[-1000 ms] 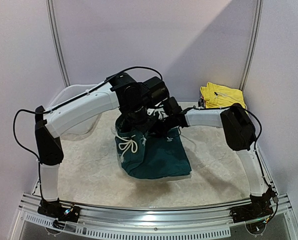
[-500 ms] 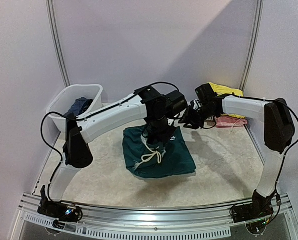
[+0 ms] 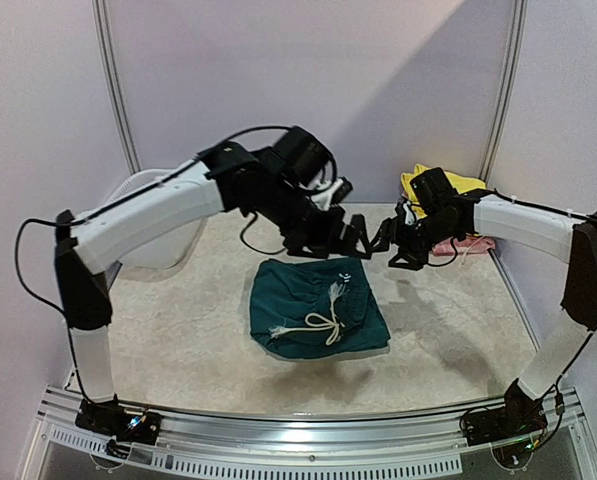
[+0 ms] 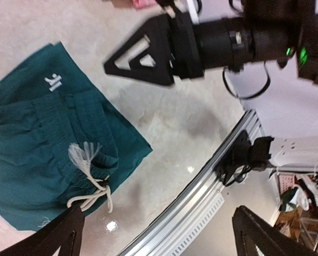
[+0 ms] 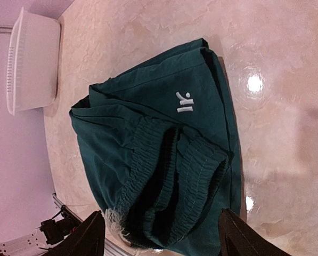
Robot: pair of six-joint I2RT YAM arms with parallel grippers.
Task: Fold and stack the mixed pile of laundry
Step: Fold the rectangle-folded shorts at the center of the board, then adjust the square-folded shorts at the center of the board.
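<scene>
The dark teal shorts [image 3: 318,312] lie folded on the table, with the white drawstring [image 3: 325,322] loose on top. My left gripper [image 3: 350,238] hovers open just beyond their far edge, nothing between its fingers. My right gripper [image 3: 388,246] faces it from the right, also open and empty. The left wrist view shows the shorts [image 4: 39,154], the drawstring [image 4: 89,168] and the right gripper [image 4: 143,53] ahead of my open left gripper [image 4: 159,240]. In the right wrist view the shorts [image 5: 159,149] lie below my open right gripper [image 5: 161,240], waistband up.
A yellow garment [image 3: 444,188] and a pink one [image 3: 463,243] lie at the back right. The white tub [image 3: 160,245] stands at the back left, mostly behind the left arm, and shows as tub [image 5: 33,58]. The metal front rail [image 4: 201,186] edges the table.
The left gripper let go of the shorts, opened wide and rose toward the back. The right gripper opened wider and swung to the right. The shorts now lie flat with the drawstring on top.
</scene>
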